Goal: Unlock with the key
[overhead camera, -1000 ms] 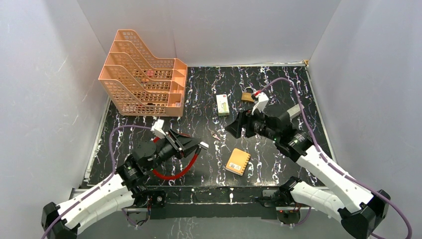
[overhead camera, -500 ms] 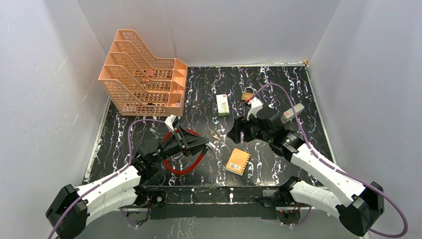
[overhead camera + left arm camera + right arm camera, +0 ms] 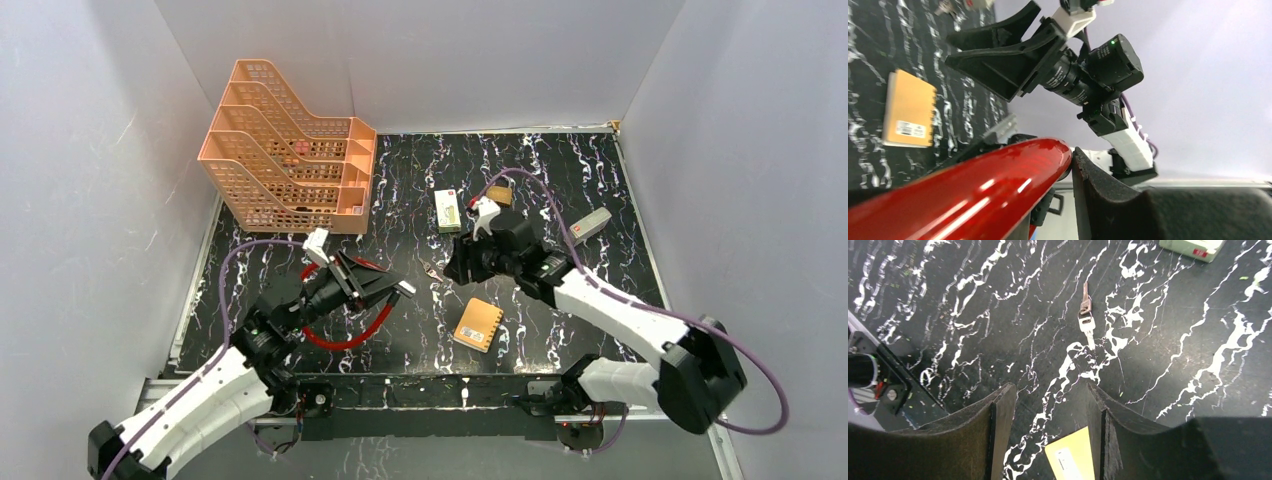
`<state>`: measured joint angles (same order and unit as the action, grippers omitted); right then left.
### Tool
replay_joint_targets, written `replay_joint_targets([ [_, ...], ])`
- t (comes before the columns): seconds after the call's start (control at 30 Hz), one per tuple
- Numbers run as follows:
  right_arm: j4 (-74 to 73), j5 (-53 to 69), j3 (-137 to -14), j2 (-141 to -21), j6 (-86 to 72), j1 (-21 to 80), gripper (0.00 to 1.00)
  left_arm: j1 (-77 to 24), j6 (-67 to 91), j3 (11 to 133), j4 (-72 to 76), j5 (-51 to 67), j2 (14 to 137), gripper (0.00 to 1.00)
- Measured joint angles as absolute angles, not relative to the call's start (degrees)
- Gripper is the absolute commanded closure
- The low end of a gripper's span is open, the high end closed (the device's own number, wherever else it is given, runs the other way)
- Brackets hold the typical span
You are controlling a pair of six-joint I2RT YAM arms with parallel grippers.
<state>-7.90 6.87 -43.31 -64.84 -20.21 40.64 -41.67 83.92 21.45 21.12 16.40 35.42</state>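
A: What is hard for us to make out here?

B: The padlock [image 3: 498,194] at the far side of the bench [image 3: 570,160]. We see most of its brass body, but the right arm's purple wire crosses in front of the shackle. In the right wrist view the white box [image 3: 1193,246] is cut off by the top edge. Only a corner of the orange notebook [image 3: 1073,457] shows there.

A: And the left gripper [image 3: 403,291]?

B: It grips the red cable [image 3: 973,190]. In its own view the cable presses against one dark pad [image 3: 1108,200] and covers the other finger, which we cannot see. From above, the cable's loop hangs below the gripper, near the front of the bench.

A: Where is the key [image 3: 1086,315]?

B: It lies flat on the bench, joined to a second key, just ahead of the right gripper [image 3: 1050,392]. That gripper is open, with nothing between its fingers, and it does not touch the key. From above, the key is a tiny speck between the two grippers.

A: Any containers?

B: We see one, the orange rack [image 3: 290,150] at the far left. It has stepped mesh tiers. We can see a small reddish thing in a middle tier, too small to identify.
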Motion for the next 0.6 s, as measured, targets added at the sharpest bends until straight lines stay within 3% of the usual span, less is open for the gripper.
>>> replay_joint_targets([
  [0.27,-3.64,6.59,-46.11,-79.75,-21.02,41.50,0.48,-41.36,76.47,25.58,-0.30,8.56,27.03,1.00],
  [0.6,1.54,3.57,-54.08,-93.36,-21.23,41.69,0.46,-41.36,73.41,26.09,-8.38,5.91,25.50,1.00],
])
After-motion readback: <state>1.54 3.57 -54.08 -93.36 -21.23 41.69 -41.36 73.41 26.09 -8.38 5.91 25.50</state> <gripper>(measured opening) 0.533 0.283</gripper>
